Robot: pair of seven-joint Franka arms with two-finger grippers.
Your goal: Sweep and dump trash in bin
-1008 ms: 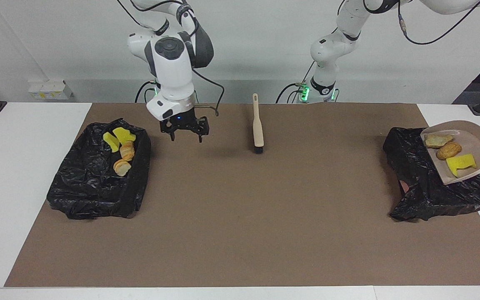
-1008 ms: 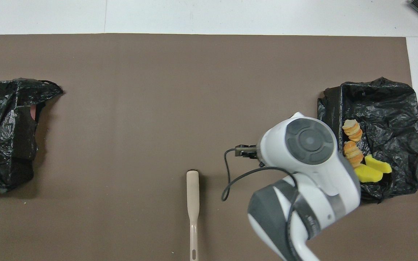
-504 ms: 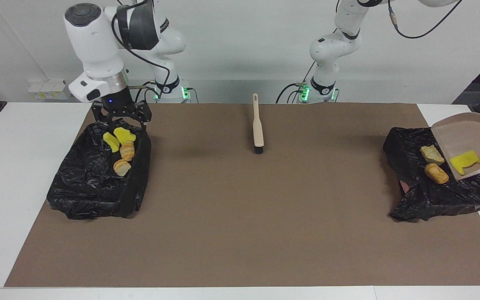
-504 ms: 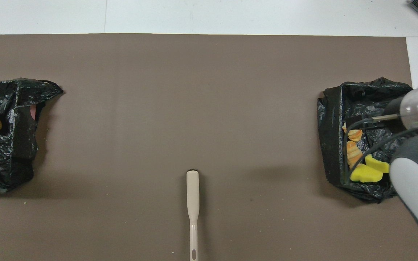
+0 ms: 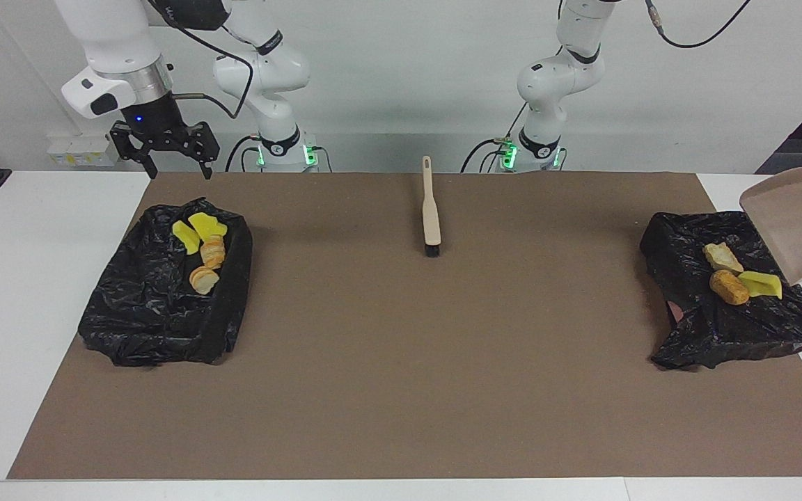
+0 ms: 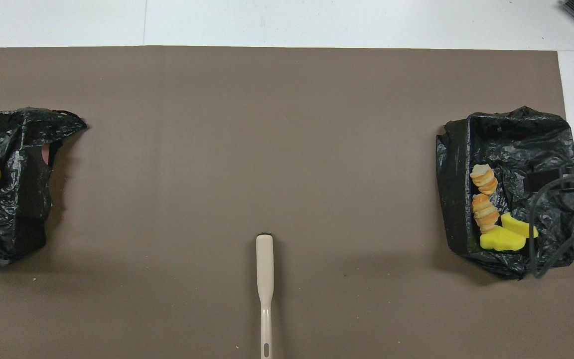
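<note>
The left end effector is out of view past the edge of the facing view; it is closed, presumably on the handle of the dustpan (image 5: 794,226), which hangs tilted steeply, its open mouth pointing down at the black-lined bin (image 5: 693,327) at the left arm's end of the tabletop (image 5: 401,390). Just under the dustpan's mouth three pieces of trash lie in this bin: a pale lump (image 5: 721,257), a brown oval piece (image 5: 729,287) and a yellow wedge (image 5: 761,284). The wedge's long axis runs roughly along the length of the tabletop, with its thin end toward the brown piece.

The right end effector (image 5: 167,161) hangs with its fingers spread apart and nothing between them, above the second black-lined bin. This bin (image 5: 157,334) holds two yellow chunks (image 5: 198,229) and two beige-orange lumps (image 5: 209,264). The brush (image 5: 431,209) lies well apart from both end effectors, in the middle, its long axis pointing away from the robots, bristles at the end farther from them.

The risk I see: the three pieces rest on loose plastic near the bin's rim, not deep inside. If the dustpan drags over the bag when it leaves, it may pull the film and roll the brown piece out.
</note>
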